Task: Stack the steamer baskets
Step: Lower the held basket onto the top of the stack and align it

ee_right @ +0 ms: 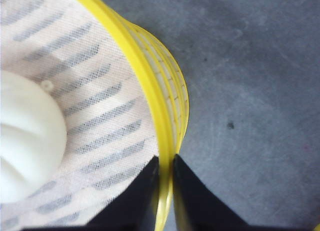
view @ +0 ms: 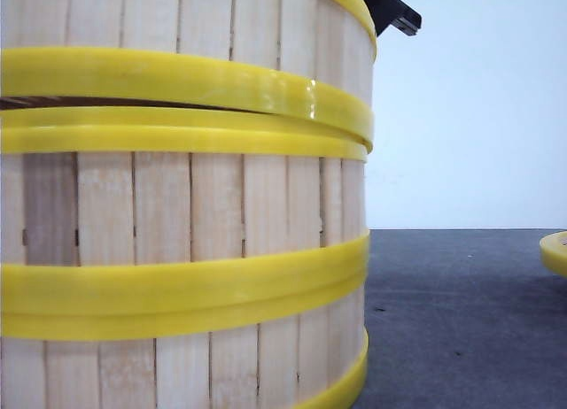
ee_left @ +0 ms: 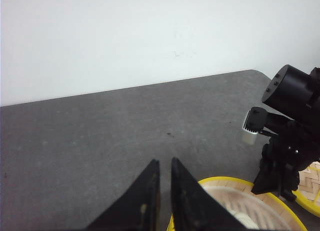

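Observation:
A stack of steamer baskets fills the left of the front view. The top basket sits slightly tilted on the middle basket, with a thin gap showing at the left between their yellow bands. Under these is the lowest basket. My right gripper is shut on the top basket's yellow rim, one finger inside and one outside. A white bun lies on the cloth liner inside. My left gripper hovers shut and empty over the table beside the stack's rim.
The steamer's lid lies on the dark grey table at the right edge; its woven top shows in the left wrist view. The black right arm stands over the stack. A white wall is behind.

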Controlling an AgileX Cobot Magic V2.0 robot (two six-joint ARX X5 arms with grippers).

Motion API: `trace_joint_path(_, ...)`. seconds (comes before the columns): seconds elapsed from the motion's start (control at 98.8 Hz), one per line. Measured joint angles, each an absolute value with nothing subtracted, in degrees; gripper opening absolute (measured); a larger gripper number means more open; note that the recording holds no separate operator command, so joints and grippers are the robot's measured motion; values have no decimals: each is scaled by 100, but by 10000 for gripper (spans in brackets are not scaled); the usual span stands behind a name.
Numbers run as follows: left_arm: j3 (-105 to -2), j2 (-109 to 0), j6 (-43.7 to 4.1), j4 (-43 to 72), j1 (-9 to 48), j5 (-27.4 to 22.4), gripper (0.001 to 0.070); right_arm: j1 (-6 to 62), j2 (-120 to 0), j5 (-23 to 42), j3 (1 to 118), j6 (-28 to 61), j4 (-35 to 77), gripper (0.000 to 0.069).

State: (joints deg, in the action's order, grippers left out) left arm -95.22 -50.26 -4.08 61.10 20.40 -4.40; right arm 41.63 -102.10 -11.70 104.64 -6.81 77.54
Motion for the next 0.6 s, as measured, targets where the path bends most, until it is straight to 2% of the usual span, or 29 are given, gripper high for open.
trace_joint_path(0.142,-9522,-5026,-408,6110,2040,-440,14,4399,-10175,-897,10468,-661,7754,22)
trace_joint_path(0.597,-9522,-5024,-405,6110,2117,-440,14,4429,-10175,-950,10471,-642,7754,22)
